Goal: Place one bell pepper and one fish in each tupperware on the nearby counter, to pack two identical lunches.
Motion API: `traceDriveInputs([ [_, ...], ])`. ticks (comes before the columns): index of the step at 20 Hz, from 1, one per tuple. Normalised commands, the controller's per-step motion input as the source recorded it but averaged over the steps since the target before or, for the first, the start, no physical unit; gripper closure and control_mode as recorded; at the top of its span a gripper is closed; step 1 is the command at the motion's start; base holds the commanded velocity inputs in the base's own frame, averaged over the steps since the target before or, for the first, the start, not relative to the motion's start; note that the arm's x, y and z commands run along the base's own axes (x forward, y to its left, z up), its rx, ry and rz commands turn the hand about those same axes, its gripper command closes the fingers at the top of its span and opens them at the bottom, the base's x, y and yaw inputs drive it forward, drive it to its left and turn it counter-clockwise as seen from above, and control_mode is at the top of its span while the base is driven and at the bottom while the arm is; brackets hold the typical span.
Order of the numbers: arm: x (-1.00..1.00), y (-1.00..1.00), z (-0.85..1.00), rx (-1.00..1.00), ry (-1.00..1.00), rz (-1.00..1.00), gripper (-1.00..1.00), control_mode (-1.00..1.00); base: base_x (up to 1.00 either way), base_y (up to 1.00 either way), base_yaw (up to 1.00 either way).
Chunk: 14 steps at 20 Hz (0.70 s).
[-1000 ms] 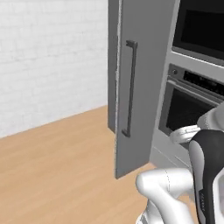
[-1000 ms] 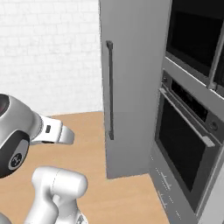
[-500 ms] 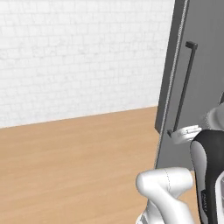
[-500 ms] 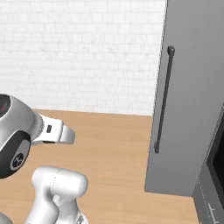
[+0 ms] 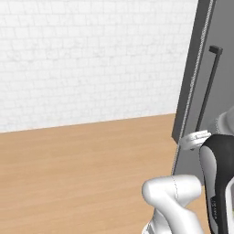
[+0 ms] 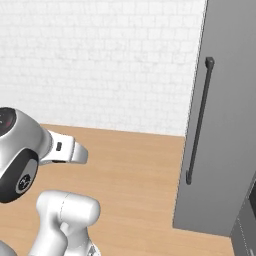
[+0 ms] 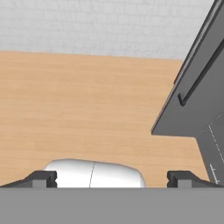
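wooden floor [image 5: 82, 160] beside grey cabinet [image 6: 220, 125]; gripper [image 7: 111, 178] spread wide (holding nothing).

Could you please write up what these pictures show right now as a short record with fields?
setting: simulated kitchen, white brick wall behind a bare wooden floor
tall unit: grey cabinet at the right, with a long dark vertical handle
gripper: gripper open, nothing between the fingertips, pointing over the floor towards the cabinet
arm: white, folded close over the base
task items: no pepper, fish or tray visible from here
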Motion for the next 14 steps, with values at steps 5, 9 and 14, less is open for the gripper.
traceDriveInputs([
  [5,0.00,0.00,0.00,0.00,0.00,0.00,-1.00,1.00,1.00,1.00,-0.15],
  [9,0.00,0.00,0.00,0.00,0.00,0.00,-1.00,1.00,1.00,1.00,-0.19],
  [14,0.00,0.00,0.00,0.00,0.00,0.00,-1.00,1.00,1.00,1.00,-0.03],
])
